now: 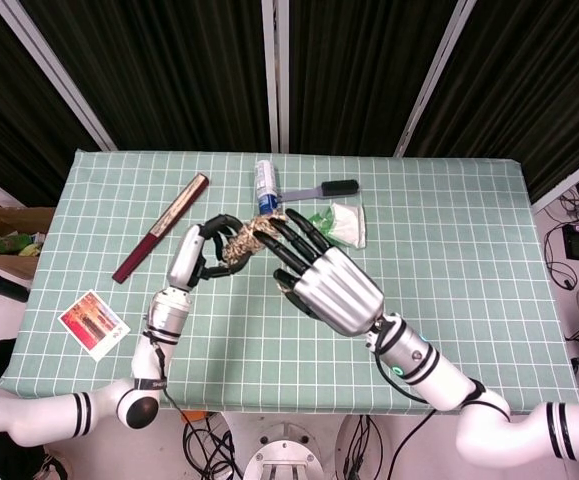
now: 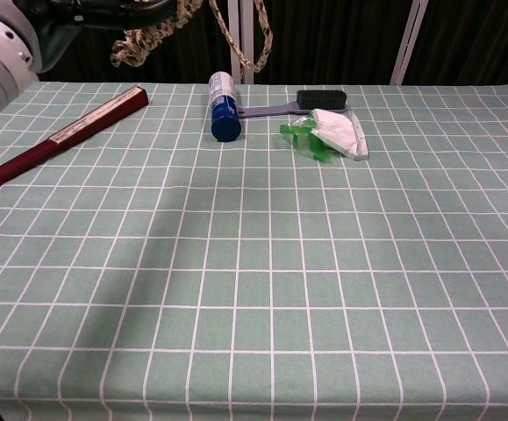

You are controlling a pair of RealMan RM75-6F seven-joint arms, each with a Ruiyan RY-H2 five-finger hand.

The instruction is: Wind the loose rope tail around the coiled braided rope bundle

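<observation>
The coiled braided rope bundle (image 1: 235,246) is held up above the table, and my left hand (image 1: 201,256) grips it from the left. My right hand (image 1: 321,278) is raised close to the head camera, its fingertips (image 1: 269,226) meeting the rope at the right side of the bundle. In the chest view the bundle (image 2: 145,39) hangs at the top left under the left hand (image 2: 104,12). The loose rope tail (image 2: 246,46) droops beside it as a slack loop, both ends running up out of frame. The right hand does not show in the chest view.
A dark red folded fan (image 1: 159,228) lies at the left. A blue and white can (image 1: 266,182), a black-headed brush (image 1: 337,187) and a white and green bag (image 1: 345,222) lie at the back middle. A photo card (image 1: 93,322) sits near the table's left front corner.
</observation>
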